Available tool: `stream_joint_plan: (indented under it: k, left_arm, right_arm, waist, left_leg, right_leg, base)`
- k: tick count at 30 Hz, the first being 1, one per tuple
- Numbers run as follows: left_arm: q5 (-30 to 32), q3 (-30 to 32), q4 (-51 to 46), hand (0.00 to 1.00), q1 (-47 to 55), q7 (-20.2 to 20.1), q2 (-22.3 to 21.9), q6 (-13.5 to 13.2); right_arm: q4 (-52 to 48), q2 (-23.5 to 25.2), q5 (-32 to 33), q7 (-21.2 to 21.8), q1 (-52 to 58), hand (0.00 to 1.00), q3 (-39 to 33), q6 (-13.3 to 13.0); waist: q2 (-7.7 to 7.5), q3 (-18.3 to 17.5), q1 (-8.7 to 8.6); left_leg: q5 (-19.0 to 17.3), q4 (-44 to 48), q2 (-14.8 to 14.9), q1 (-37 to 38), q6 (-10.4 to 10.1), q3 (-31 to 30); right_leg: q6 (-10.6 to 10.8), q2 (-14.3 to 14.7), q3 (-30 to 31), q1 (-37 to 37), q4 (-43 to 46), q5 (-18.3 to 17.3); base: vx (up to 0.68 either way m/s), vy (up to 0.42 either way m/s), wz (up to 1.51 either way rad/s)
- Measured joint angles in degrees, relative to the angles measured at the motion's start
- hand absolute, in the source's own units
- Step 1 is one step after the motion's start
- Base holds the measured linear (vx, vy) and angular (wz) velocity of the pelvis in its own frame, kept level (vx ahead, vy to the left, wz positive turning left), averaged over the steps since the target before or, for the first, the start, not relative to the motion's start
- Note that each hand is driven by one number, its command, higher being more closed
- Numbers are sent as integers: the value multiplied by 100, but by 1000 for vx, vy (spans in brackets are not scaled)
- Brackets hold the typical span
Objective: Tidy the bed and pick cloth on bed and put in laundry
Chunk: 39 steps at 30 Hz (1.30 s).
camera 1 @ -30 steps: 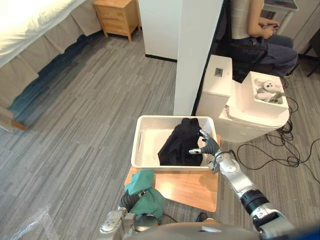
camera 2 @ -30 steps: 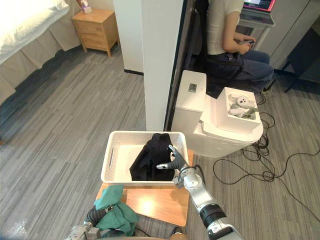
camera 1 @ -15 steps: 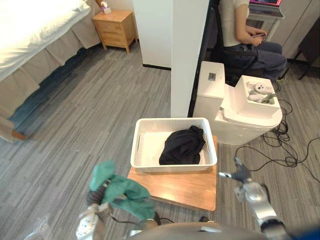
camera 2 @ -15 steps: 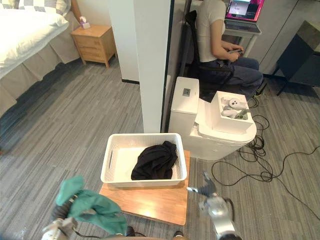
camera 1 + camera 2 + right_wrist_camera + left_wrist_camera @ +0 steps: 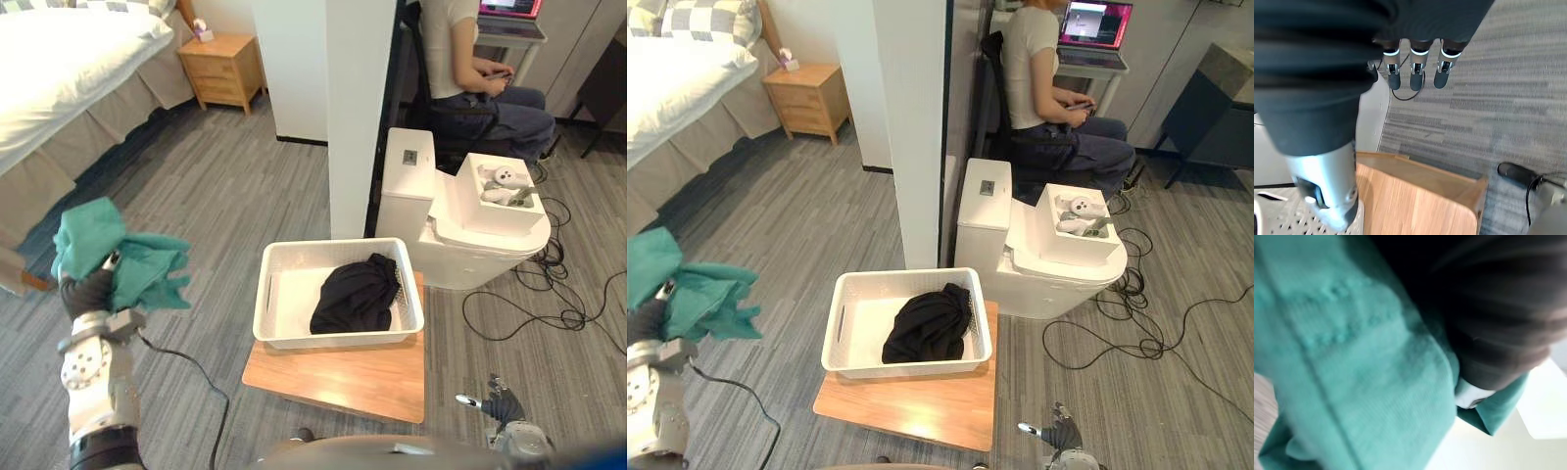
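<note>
Teal cloth (image 5: 122, 259) up in my left hand (image 5: 90, 294), black garment (image 5: 355, 294) in the basket

At 12 o'clock the white slotted laundry basket (image 5: 333, 342) stands on a wooden board (image 5: 343, 380), with the black garment heaped towards its right half and the left half bare. At 2 o'clock a white box (image 5: 490, 204) on a white unit (image 5: 460, 250) holds white handheld controllers. My left hand, raised at 9 o'clock, clutches the bunched teal cloth well apart from the basket. My right hand (image 5: 502, 406) hangs low at 5 o'clock, fingers (image 5: 1418, 81) straight, holding nothing. Grey plank floor (image 5: 216, 206) runs to the bed (image 5: 59, 69) at 10 o'clock, a wooden nightstand (image 5: 223, 67) at 11, a white pillar (image 5: 358, 108) behind the basket, and a seated person (image 5: 470, 59) at 1
</note>
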Motion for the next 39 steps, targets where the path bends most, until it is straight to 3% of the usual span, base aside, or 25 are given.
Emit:
stream_joint_plan:
  k: [6,8,12,17,19,22,31,34,39]
  left_arm:
    - [680,-868,-80,100,-205,-55,-1,-443]
    - [997,-1094,-252,100,-203,-226,-2,-470]
    - [1063,-1100,-744,100,-319,-556,106,-414]
    - [843,-1109,-991,100,-886,-837,418,351]
    - [806,-1166,-991,100,-898,-918,418,534]
    - [808,-1390,-984,100,-897,-1024,406,784]
    - [1107,-2226,-690,100,-856,-1267,-44,1043]
    - [1198,-2561,-364,100,-692,-1353,-237,1264]
    - [1579,-3098,235,100,-265,-1277,-594,1526]
  right_arm:
    - [30,17,-30,112,-4,0,157,-5]
    - [98,64,-69,114,-7,0,169,-6]
    - [101,68,-66,118,16,0,175,-1]
    - [100,63,-76,124,16,0,257,2]
    - [101,67,-77,131,-29,0,310,10]
    - [101,66,-77,155,-13,0,389,69]
    - [107,226,-77,240,52,0,404,129]
    - [108,294,-76,261,54,0,418,131]
    - [119,306,-78,284,88,0,543,193]
  waist:
    - [-12,-19,-60]
    - [-60,-48,-140]
    - [-62,-52,-167]
    - [87,-145,-208]
    - [117,-164,-299]
    - [98,-163,-300]
    - [15,-136,-351]
    - [11,-133,-456]
    - [-34,-102,-467]
  left_leg:
    - [-20,0,27,81,-24,153]
    - [-28,1,59,72,-36,221]
    - [-41,4,97,78,-56,327]
    - [-62,6,141,155,-88,461]
    - [-62,6,149,155,-89,467]
    - [-63,5,172,162,-91,495]
    - [-63,3,169,169,-91,615]
    - [-64,3,168,174,-91,629]
    - [-100,3,200,312,-138,773]
  right_leg:
    - [-33,52,198,-21,-8,25]
    - [-54,89,275,-72,-15,38]
    - [-90,142,372,-120,-44,67]
    - [-114,193,500,-99,-68,82]
    - [-117,201,506,-103,-70,84]
    - [-133,228,538,-114,-72,95]
    - [-149,229,625,-179,-83,144]
    - [-149,228,640,-170,-83,148]
    - [-161,270,779,-109,-96,156]
  base:
    - [-32,-13,-17]
    - [-11,-25,-17]
    - [6,-26,-17]
    - [6,-24,-13]
    - [-14,-22,-5]
    - [-26,-25,-5]
    - [-24,-11,-7]
    - [0,-4,-2]
    - [-6,-20,-15]
